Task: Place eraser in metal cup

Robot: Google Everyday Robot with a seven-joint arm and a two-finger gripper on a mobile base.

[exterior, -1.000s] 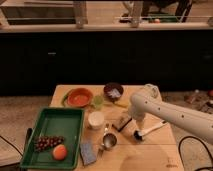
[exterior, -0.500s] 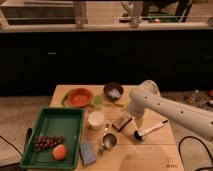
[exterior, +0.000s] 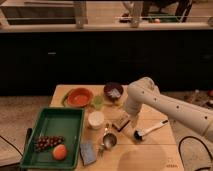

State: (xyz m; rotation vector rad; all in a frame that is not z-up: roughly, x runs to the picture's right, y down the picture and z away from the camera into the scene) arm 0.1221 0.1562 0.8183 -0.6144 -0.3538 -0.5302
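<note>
The eraser (exterior: pixel 120 122) is a small pale tan block with dark sides on the wooden table (exterior: pixel 150 155), just right of the white cup (exterior: pixel 95 119). The metal cup (exterior: pixel 109 140) is small, shiny and silver, and stands in front of the eraser, near the table's middle. The white arm comes in from the right and bends down over the eraser. My gripper (exterior: pixel 124 116) is at the arm's lower end, right above the eraser and mostly hidden by the arm.
A green tray (exterior: pixel 50 125) at the left holds grapes (exterior: pixel 47 142) and an orange (exterior: pixel 59 151). A blue-grey pad (exterior: pixel 88 152) lies beside it. An orange bowl (exterior: pixel 79 96), pale green cup (exterior: pixel 97 102) and dark bowl (exterior: pixel 113 91) stand at the back. A white brush (exterior: pixel 150 129) lies at the right.
The arm has moved left, from near the white brush to right over the eraser. The objects on the table have not moved.
</note>
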